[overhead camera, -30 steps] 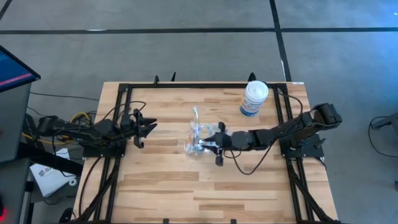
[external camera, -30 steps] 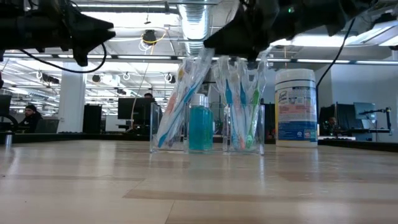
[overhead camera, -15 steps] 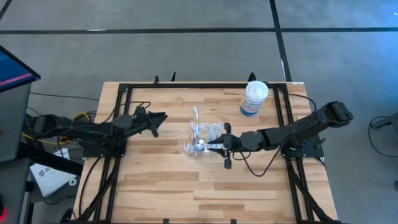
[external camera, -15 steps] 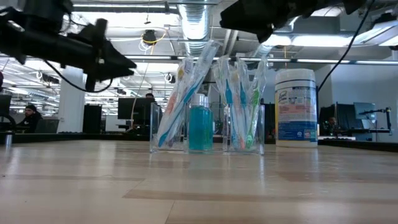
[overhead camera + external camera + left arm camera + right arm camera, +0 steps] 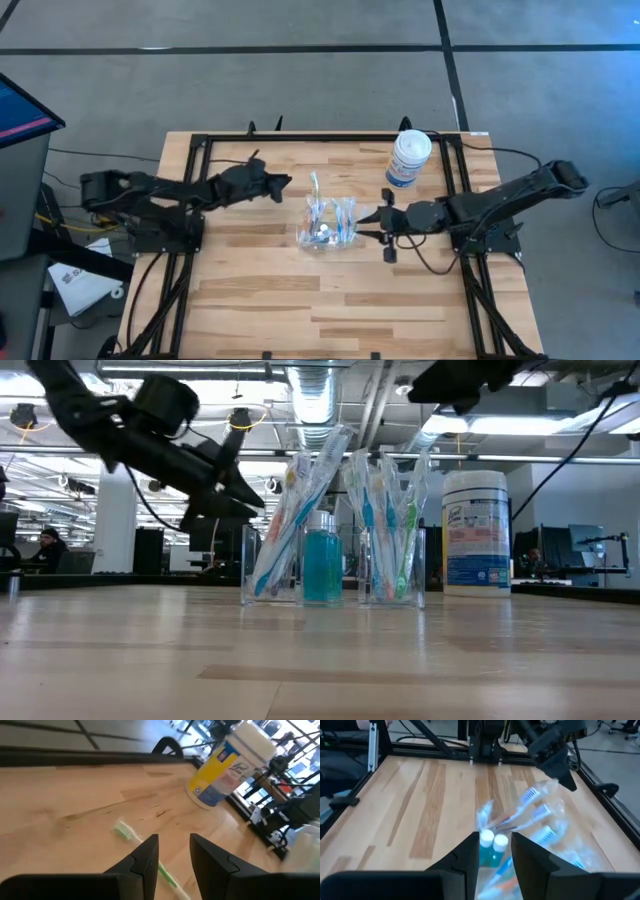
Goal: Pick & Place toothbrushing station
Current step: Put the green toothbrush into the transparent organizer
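Observation:
The toothbrushing station (image 5: pixel 328 226) is a clear plastic holder standing on its base mid-table. It holds several white-and-blue toothbrushes (image 5: pixel 385 510) and two small teal bottles with white caps (image 5: pixel 322 560). One green-handled toothbrush (image 5: pixel 122 830) lies on the table behind the station, toward the far edge. My left gripper (image 5: pixel 288 183) is open, just left of the station and above the table; it also shows in its wrist view (image 5: pixel 174 855). My right gripper (image 5: pixel 374 222) is open, just right of the station; it also shows in its wrist view (image 5: pixel 495 857). Neither touches the station.
A large white tub with a blue label (image 5: pixel 408 158) stands at the far right, behind my right arm. A black frame (image 5: pixel 330 138) runs along the far and side edges. Bare wood lies toward the near edge (image 5: pixel 320 310).
My left gripper has moved from the table's left side toward the right and come close to the station. My right gripper has drawn back from over the station toward the table's right edge. The station has stayed where it was.

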Motion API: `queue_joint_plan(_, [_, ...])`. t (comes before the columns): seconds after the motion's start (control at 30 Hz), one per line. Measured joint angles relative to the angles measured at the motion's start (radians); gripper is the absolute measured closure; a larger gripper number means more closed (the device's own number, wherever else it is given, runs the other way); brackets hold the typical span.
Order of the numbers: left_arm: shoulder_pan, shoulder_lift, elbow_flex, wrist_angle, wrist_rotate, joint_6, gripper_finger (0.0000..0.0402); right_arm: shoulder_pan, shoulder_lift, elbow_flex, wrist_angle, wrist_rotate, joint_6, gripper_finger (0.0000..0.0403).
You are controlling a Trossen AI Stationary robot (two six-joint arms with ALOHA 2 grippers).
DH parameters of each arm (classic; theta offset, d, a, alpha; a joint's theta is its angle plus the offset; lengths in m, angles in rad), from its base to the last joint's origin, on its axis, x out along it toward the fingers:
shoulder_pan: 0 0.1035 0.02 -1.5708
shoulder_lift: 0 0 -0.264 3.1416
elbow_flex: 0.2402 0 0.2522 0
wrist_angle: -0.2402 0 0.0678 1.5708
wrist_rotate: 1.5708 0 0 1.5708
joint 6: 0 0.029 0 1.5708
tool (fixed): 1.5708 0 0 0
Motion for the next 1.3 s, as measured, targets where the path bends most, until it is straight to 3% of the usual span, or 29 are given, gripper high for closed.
queue_joint_plan(0.27, [0.071, 0.206, 0.127, -0.001, 0.103, -0.043, 0.0298, 0.000, -0.116, 0.000, -0.209, 0.001, 0.002, 0.0300])
queue_joint_plan(0.53, [0.112, 0.327, 0.207, -0.002, 0.162, -0.068, 0.0298, -0.009, -0.178, 0.000, -0.413, 0.013, -0.005, 0.0300])
queue_joint_plan(0.73, [0.141, 0.403, 0.259, -0.003, 0.256, -0.126, 0.0298, -0.052, -0.230, 0.000, -0.529, 0.083, -0.016, 0.0300])
queue_joint_plan(1.3, [0.126, 0.441, 0.273, -0.079, 0.325, -0.252, 0.0298, -0.097, -0.249, 0.000, -0.694, 0.083, 0.143, 0.0300])
